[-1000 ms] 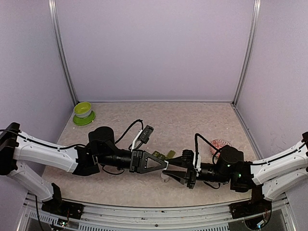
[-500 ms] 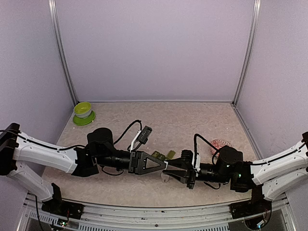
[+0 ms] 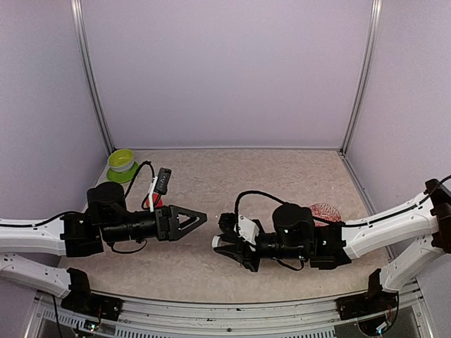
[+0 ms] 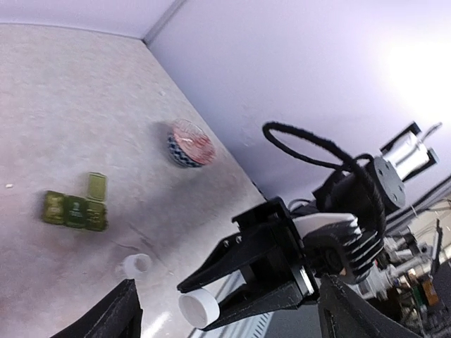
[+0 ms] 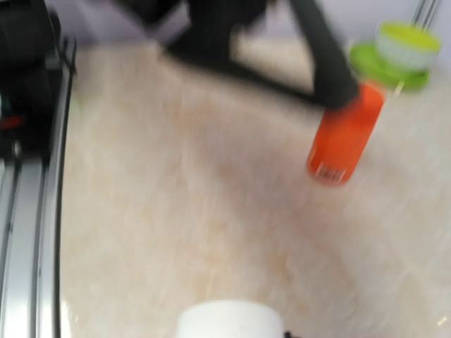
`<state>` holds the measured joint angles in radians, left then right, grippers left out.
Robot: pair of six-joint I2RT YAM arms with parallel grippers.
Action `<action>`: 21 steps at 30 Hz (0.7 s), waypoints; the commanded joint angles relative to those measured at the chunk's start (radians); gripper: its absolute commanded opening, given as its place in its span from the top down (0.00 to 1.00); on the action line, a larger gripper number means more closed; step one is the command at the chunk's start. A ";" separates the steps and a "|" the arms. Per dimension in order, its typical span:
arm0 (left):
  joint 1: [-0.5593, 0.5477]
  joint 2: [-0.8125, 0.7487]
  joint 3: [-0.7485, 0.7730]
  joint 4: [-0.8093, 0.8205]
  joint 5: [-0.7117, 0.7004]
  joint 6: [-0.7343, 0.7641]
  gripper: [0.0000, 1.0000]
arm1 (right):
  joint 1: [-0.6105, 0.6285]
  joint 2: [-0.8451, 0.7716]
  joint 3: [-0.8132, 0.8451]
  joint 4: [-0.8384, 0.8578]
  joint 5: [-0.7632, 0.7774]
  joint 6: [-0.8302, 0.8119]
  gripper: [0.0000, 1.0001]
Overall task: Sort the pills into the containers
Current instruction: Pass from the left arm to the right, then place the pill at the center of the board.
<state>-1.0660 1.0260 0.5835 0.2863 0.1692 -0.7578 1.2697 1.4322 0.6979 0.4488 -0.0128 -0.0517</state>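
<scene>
While the right gripper (image 3: 220,244) pinched the white cap (image 4: 198,308), probably keeping it off the orange bottle (image 5: 344,137), the left gripper (image 3: 202,215) hung spread wide, holding nothing. The containers (image 4: 72,210) lay untouched at nine o'clock in the left wrist view. A second earlier both grippers met mid-table, the left pressed shut; it had since retreated toward nine o'clock.
</scene>
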 commanded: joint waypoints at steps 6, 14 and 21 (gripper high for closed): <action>0.042 -0.259 -0.081 -0.335 -0.430 -0.046 0.09 | 0.011 0.250 0.324 -0.523 -0.047 0.051 0.75; 0.053 -0.344 -0.085 -0.480 -0.579 -0.124 0.01 | 0.011 0.454 0.545 -0.762 -0.070 0.071 0.73; 0.063 -0.390 -0.096 -0.518 -0.628 -0.147 0.01 | 0.011 0.553 0.639 -0.870 -0.064 0.082 0.72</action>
<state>-1.0134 0.6491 0.5026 -0.1806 -0.3981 -0.8803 1.2739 1.9511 1.2877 -0.3126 -0.0719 0.0120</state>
